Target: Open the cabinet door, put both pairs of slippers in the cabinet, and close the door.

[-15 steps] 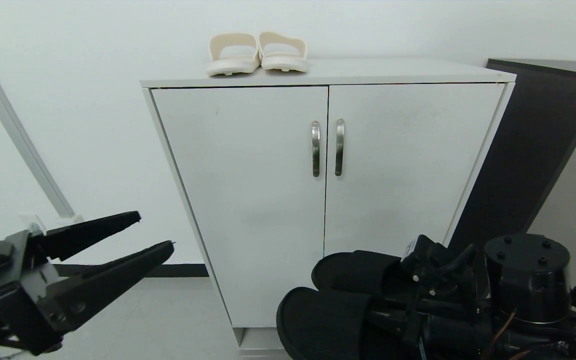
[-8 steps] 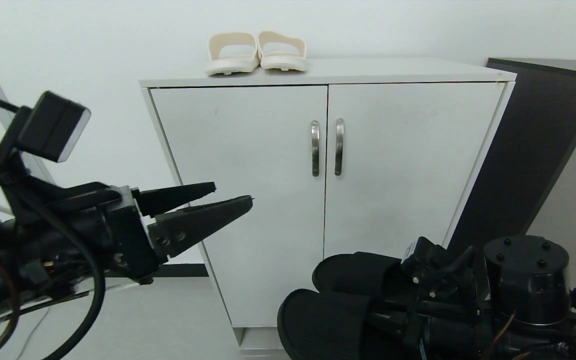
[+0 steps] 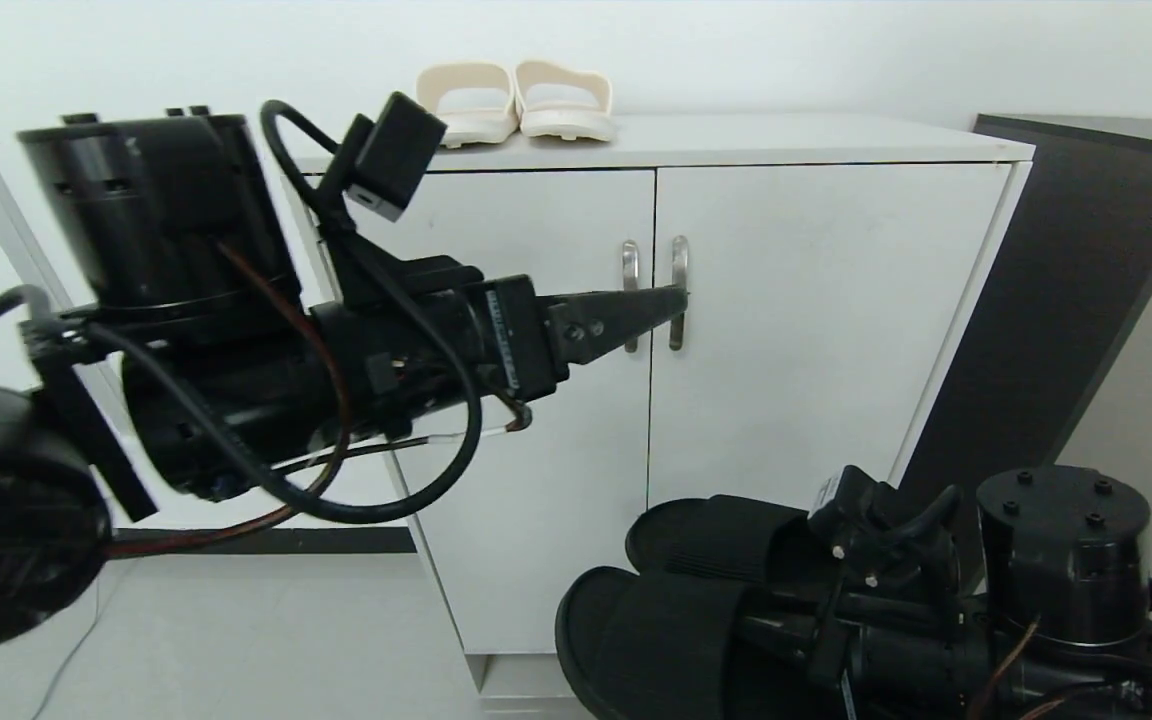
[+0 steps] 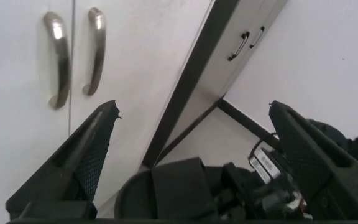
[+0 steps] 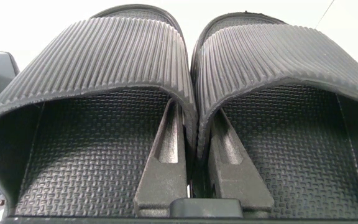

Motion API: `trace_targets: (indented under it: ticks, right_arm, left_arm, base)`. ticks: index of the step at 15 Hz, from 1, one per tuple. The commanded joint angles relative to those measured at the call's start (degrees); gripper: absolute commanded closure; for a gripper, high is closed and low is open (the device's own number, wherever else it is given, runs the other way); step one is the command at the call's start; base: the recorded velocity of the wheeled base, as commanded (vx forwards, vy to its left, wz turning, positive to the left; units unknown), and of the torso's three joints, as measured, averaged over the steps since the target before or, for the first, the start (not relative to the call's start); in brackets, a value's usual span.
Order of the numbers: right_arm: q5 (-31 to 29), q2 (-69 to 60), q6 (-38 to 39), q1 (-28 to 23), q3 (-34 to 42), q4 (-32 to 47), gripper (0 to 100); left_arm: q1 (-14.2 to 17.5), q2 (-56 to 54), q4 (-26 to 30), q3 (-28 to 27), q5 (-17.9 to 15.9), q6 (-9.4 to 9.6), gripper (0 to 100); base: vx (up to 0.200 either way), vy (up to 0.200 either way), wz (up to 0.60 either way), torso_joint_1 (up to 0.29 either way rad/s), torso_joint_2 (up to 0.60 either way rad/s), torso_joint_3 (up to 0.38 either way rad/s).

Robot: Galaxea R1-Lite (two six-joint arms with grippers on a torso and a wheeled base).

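Head view shows the left gripper (image 3: 678,296), fingers spread, level with the handles (image 3: 630,262) of the shut cabinet (image 3: 816,330), seemingly to pull a door, while the right gripper (image 5: 196,117) clamps the black slippers (image 3: 696,590) together low in front; cream slippers (image 3: 516,100) sit on top.

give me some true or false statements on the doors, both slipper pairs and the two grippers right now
1. Both doors of the cabinet are shut. True.
2. The cream slippers lie inside the cabinet. False: they sit on top of it.
3. The right gripper holds the black slippers. True: its fingers pinch the pair's inner sides together.
4. The left gripper is clamped on a door handle. False: it is open, and neither handle lies between its fingers.
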Motion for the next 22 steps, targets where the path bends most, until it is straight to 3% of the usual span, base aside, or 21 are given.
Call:
trace_targets:
  ticks: [1, 5, 6, 8, 11, 18, 22]
  right_arm:
    - [0.04, -0.07, -0.01, 0.01, 0.17, -0.2, 100]
    - [0.13, 0.19, -0.01, -0.43, 0.08, -0.2, 100]
    - [0.13, 0.19, -0.01, -0.43, 0.08, -0.2, 100]
    - [0.13, 0.28, -0.01, -0.43, 0.17, -0.2, 100]
    - [0.13, 0.28, -0.01, -0.6, 0.08, -0.2, 100]
    - [0.13, 0.54, -0.01, -0.87, 0.08, -0.2, 100]
    - [0.13, 0.54, -0.01, -0.95, 0.26, -0.2, 100]
  left_arm:
    - [-1.07, 6.99, 0.08, -5.64, -0.47, -0.12, 0]
    - [-1.69, 12.17, 0.16, -11.97, -1.88, -0.82, 0]
    - [-1.6, 13.14, 0.25, -13.46, -3.98, -2.58, 0]
    - [-1.33, 14.11, 1.31, -14.69, -6.97, -3.81, 0]
    - [-0.54, 15.86, 6.32, -20.05, -7.15, -4.16, 0]
    - [2.09, 19.12, 6.32, -22.43, -6.53, -4.07, 0]
    - [2.62, 22.28, 6.4, -25.94, -3.81, -4.07, 0]
  base:
    - [0.0, 0.0, 0.0, 0.0, 0.0, 0.0]
    - [0.0, 0.0, 0.0, 0.0, 0.0, 0.0]
    - [0.0, 0.0, 0.0, 0.0, 0.0, 0.0]
    - [0.0, 0.0, 0.0, 0.0, 0.0, 0.0]
    - [0.0, 0.0, 0.0, 0.0, 0.0, 0.0]
    - [0.0, 0.0, 0.0, 0.0, 0.0, 0.0]
    - [0.0, 0.0, 0.0, 0.0, 0.0, 0.0]
